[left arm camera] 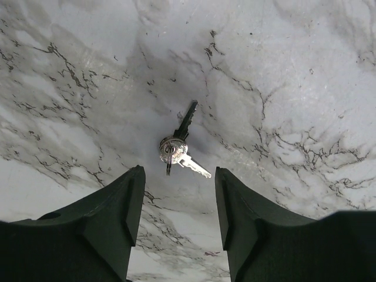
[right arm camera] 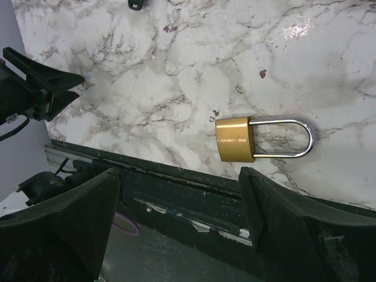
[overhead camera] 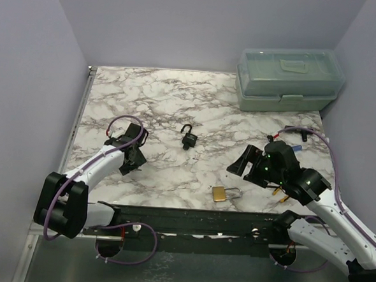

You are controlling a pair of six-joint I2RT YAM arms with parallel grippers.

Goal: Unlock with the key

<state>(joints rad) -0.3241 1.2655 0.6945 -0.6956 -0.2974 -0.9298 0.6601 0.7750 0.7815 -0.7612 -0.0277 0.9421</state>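
Observation:
Two keys [left arm camera: 176, 148] on one ring, one dark and one silver, lie flat on the marble just ahead of my left gripper [left arm camera: 179, 171]. Its fingers stand apart with only bare marble between them. In the top view the left gripper [overhead camera: 131, 153] is at the table's left, and the keys are hidden beneath it. A brass padlock [right arm camera: 235, 140] with a shut steel shackle lies by the near edge, close to my right gripper [right arm camera: 179, 173], which is wide open and empty. The brass padlock [overhead camera: 225, 194] is left of and nearer than the right gripper [overhead camera: 245, 164].
A small black padlock [overhead camera: 188, 138] lies near the table's middle. A pale green lidded box [overhead camera: 287, 80] stands at the back right corner. A small blue object [overhead camera: 298, 148] lies by the right arm. A dark rail [right arm camera: 176, 188] runs along the table's near edge.

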